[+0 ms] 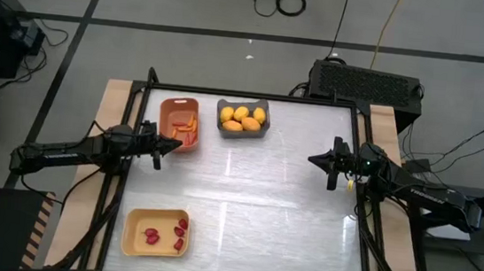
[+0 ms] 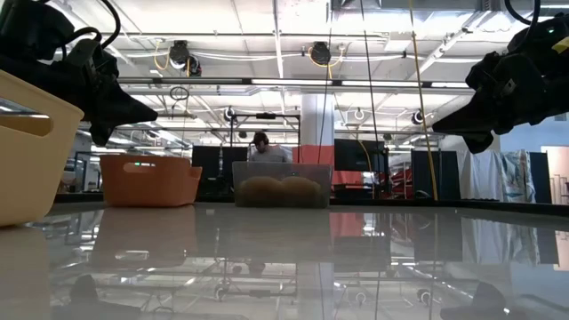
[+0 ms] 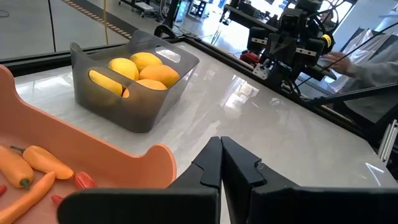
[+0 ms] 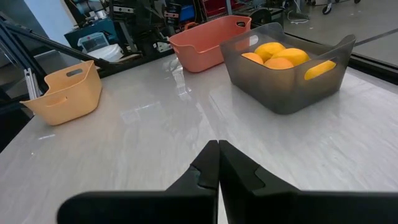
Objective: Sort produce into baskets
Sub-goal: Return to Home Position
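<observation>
- Left gripper (image 1: 173, 144): fingers pressed tight together, nothing between them. Raised above the left side of the table (image 1: 254, 199), with the tips just beside the orange bin (image 1: 162, 121).
- Right gripper (image 1: 314, 159): likewise clenched and empty. Raised over the right side of the table, pointing inward and well apart from all three bins.
- In the low view, both clear of the tabletop, one at each upper corner of the picture.
- Grey bin (image 1: 241, 134): at the back of the table near the middle, just beside the orange bin. Inside, a heap of plump yellow and orange fruits.
- Orange bin: at the back left. Inside, thin orange sticks (image 1: 188, 127) like small carrots or peppers, plus a few red bits in the left wrist view.
- Yellow bin (image 1: 135, 243): at the front left corner, well apart from the other two. Inside, a few small dark red pieces (image 1: 167, 233), mostly toward its right half.
- Beyond the table, in the low view, a person (image 2: 260, 142) behind the grey bin.
- In the left wrist view, a pale sleeve (image 3: 373, 62) past the right arm.
</observation>
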Controlling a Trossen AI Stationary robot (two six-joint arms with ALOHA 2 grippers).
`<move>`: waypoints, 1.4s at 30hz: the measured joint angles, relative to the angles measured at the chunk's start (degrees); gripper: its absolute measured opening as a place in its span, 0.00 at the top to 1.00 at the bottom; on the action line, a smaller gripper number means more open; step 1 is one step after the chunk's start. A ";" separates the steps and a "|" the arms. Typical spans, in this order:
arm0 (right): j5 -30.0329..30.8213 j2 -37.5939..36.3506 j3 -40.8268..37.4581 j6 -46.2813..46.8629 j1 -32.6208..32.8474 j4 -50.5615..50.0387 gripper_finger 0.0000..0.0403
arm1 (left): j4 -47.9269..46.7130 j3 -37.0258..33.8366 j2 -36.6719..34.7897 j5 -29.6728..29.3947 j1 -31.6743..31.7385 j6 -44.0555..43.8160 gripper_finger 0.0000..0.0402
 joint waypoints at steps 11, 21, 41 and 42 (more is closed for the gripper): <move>0.01 0.00 0.00 0.00 -0.01 0.01 1.00 | 0.01 0.00 0.00 -0.02 0.00 0.00 0.98; 0.00 0.00 0.00 0.00 0.00 0.01 1.00 | 0.02 0.00 0.00 -0.02 0.00 0.00 0.98; 0.00 0.00 0.00 0.01 0.01 -0.02 1.00 | 0.00 0.00 0.01 -0.02 0.01 0.00 0.98; 0.01 0.00 0.00 0.00 0.01 0.01 1.00 | 0.00 0.00 0.01 -0.02 0.01 0.00 0.98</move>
